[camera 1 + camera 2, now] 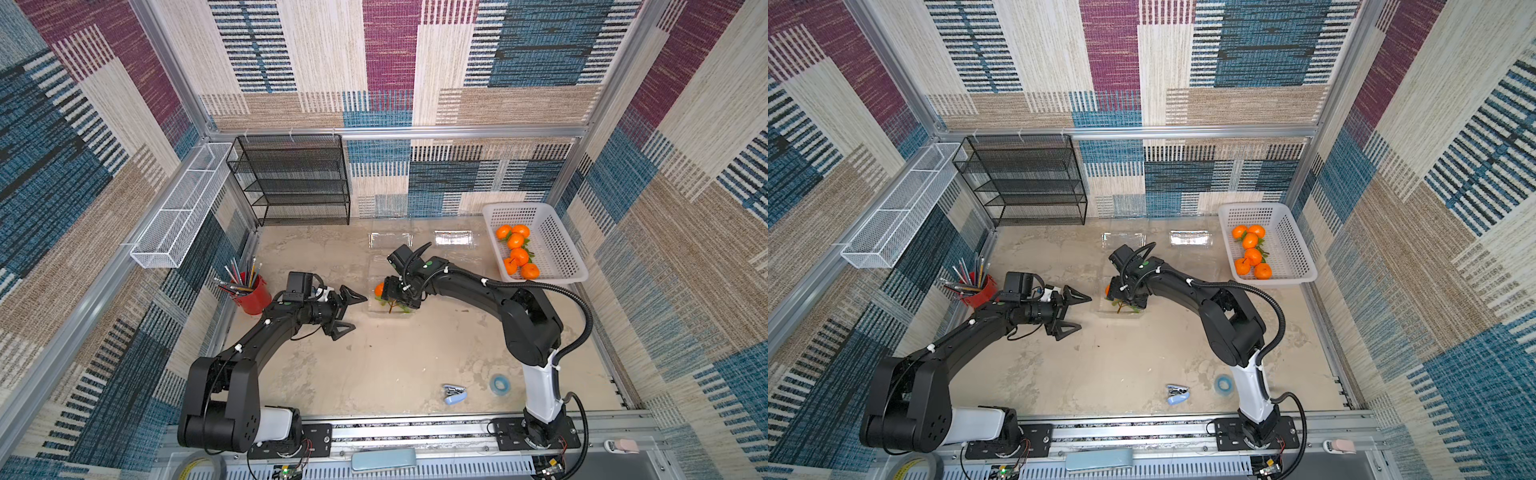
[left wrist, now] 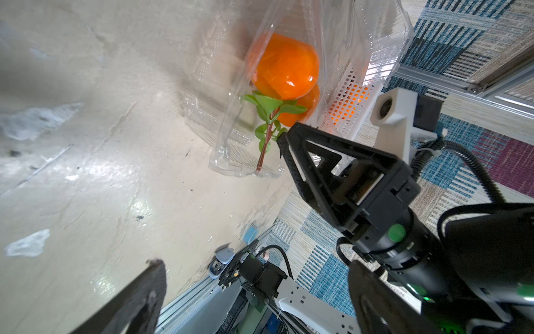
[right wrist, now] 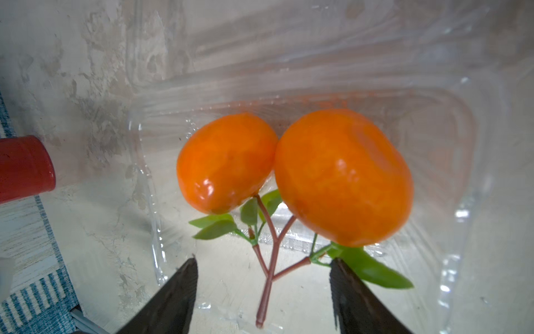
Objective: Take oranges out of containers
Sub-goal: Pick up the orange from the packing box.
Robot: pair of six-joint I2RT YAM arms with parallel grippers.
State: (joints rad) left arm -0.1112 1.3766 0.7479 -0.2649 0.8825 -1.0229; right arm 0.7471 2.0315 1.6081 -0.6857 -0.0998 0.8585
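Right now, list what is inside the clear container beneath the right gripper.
Two oranges joined on one brown stem with green leaves, lying in the clear container. Whatever lies under the fruit is covered.

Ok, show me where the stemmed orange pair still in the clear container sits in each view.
Both top views: orange pair mid-table, mostly covered, one fruit peeking out.
Left wrist: upper middle, behind clear plastic.
Right wrist: centre, both fruits plain, just beyond the right gripper.
Shared landmark: the forked brown stem with green leaves.
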